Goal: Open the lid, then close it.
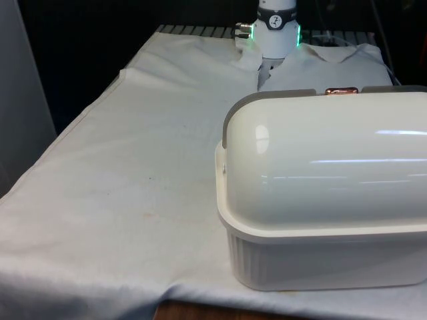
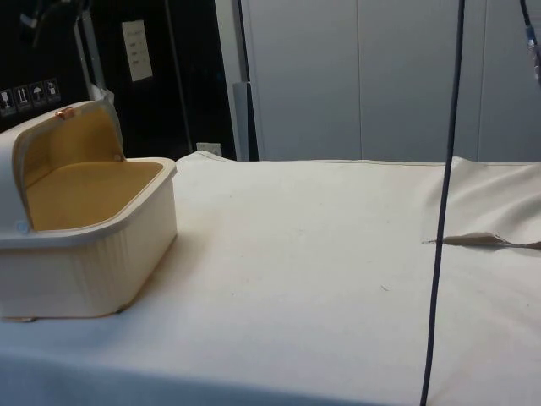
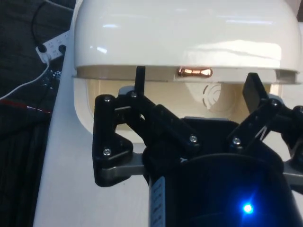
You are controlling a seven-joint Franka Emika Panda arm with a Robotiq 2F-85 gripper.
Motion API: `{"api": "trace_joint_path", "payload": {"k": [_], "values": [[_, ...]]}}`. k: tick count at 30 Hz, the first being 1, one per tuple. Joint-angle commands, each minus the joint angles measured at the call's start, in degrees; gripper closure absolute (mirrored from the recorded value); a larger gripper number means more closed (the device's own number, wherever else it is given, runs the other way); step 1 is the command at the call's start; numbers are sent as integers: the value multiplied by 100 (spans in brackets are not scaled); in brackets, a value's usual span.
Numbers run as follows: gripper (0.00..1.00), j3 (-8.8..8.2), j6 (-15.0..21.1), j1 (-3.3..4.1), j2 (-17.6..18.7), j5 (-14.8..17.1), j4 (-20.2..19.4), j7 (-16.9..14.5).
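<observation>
Box (image 1: pixel 320 220) cut off at the front view's right edge, back turned there, hiding the opening. Lid (image 2: pixel 51 135) rolled up and back, open; tan inside bare in the side view. Copper handle (image 3: pixel 194 72) on lid's edge. Gripper (image 3: pixel 196 85) spread wide, raised well above the box, gripping nothing.

Bread box (image 1: pixel 320 257) cream-white with ribbed lower walls; lid (image 1: pixel 333 167) glossy cream-white with grey edge strip, copper-coloured handle (image 1: pixel 341 91). Box interior (image 2: pixel 89 194) tan-yellow. Cloth (image 1: pixel 120 173) on table plain white. Gripper (image 3: pixel 196 90) black. Cable (image 2: pixel 441 203) dark, crossing the side view.
</observation>
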Motion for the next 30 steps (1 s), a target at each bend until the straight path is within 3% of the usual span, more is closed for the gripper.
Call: {"api": "trace_joint_path", "payload": {"k": [1, 5, 14, 15, 17, 22, 23, 24, 25, 30], "values": [[0, 0, 6, -6, 69, 6, 74, 6], [0, -34, 17, -6, 332, 0, 355, 6], [0, -109, 46, 29, 636, -120, 561, 17], [0, -63, 23, 0, 625, -80, 550, -23], [0, -115, 80, 40, 676, -201, 556, 40], [23, -115, 103, 46, 710, -281, 544, 74], [33, -115, 109, 46, 710, -298, 539, 80], [38, -63, 52, 11, 699, -229, 544, 11], [38, -115, 109, 52, 716, -304, 539, 80], [63, -120, 115, 52, 722, -315, 533, 86]]}}
